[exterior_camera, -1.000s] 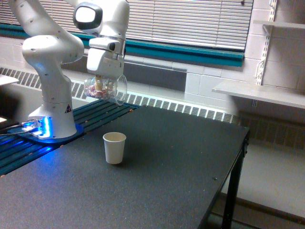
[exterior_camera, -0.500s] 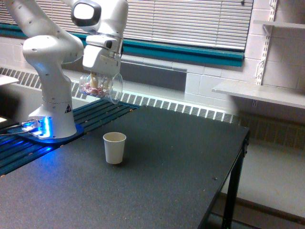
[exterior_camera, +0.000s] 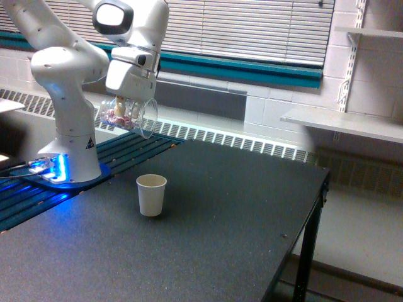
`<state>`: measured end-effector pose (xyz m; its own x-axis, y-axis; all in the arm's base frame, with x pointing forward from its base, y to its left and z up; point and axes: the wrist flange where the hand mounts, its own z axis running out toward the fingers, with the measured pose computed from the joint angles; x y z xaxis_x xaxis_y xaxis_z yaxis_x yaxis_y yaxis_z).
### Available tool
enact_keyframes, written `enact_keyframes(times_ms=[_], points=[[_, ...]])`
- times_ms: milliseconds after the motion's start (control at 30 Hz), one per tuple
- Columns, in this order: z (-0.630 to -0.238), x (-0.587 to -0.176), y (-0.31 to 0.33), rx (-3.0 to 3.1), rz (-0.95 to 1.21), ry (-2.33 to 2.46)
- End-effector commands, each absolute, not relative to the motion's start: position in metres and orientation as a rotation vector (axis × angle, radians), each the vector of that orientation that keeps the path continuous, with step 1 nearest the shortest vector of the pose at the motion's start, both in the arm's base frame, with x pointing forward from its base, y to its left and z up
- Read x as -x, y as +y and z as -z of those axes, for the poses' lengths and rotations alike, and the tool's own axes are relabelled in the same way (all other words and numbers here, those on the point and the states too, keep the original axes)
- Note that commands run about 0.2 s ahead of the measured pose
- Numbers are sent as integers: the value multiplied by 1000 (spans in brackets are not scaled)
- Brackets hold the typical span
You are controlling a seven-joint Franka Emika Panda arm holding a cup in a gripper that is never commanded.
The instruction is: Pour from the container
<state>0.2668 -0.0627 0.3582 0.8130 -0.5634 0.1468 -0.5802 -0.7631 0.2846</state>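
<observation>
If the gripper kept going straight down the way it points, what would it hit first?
Most likely the dark table, behind the paper cup; the gripper, shut on the tilted clear container, seems up-left of the cup, though depth is unclear.

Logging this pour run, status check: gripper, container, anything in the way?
Gripper shut on clear container, tipped on its side, pinkish pieces inside. White paper cup upright on table, below and toward the exterior view's right. Nothing between them.

A lab: bench-mounted robot arm [exterior_camera: 69,69], cinder-block wall [exterior_camera: 277,107], bare shelves [exterior_camera: 343,123].
</observation>
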Motion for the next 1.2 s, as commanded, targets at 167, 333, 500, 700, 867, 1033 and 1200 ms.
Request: enact_keyframes(times_ms=[167, 333, 500, 700, 867, 1033, 1200], points=[[-339, -259, -57, -2663, -11, -840], [-335, -259, -55, -2653, 6, -827], [-332, -258, -54, -2648, 22, -815], [-329, -258, -52, -2643, 33, -798], [-327, -258, -51, -2639, 44, -787], [-324, -257, -50, -2633, 57, -783], [-322, -257, -50, -2632, 70, -771]])
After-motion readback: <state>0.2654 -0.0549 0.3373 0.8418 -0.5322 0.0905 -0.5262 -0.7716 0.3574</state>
